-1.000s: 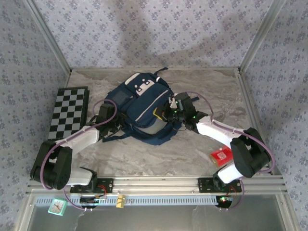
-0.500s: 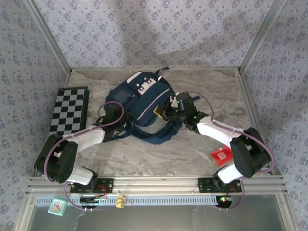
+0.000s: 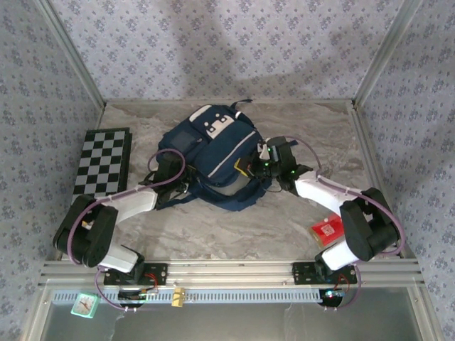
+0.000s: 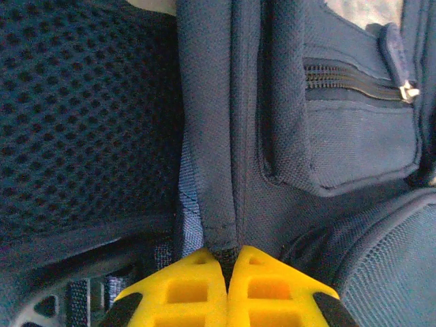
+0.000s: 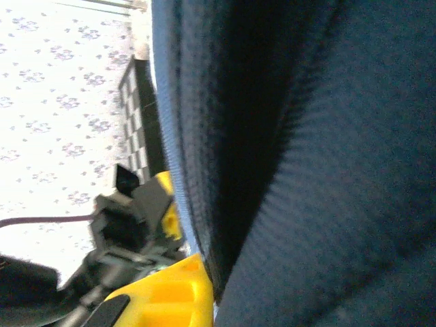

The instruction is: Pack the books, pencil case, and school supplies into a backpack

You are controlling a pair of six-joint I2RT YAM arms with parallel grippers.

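The navy backpack [image 3: 213,153] lies in the middle of the table with its white patches at the far end. My left gripper [image 3: 183,183] sits at its near left side. In the left wrist view that gripper [image 4: 227,255] is shut on a fold of the backpack [image 4: 327,157] fabric beside a zip pocket. My right gripper [image 3: 257,165] is at the bag's right edge. In the right wrist view it [image 5: 211,272] is shut on the backpack [image 5: 340,170] rim. The school supplies, a red packet [image 3: 327,231], lie by the right arm's base. The books and the pencil case are hidden.
A black-and-white checkered board [image 3: 103,163] lies flat at the left, close to the left arm, and shows in the right wrist view [image 5: 139,122]. Patterned walls close in the table on three sides. Dark straps [image 3: 174,201] trail from the bag's near side.
My left gripper has moved right to the bag and shut on its fabric. The right gripper has drawn the bag's edge to the right, and the backpack has shifted slightly right and away.
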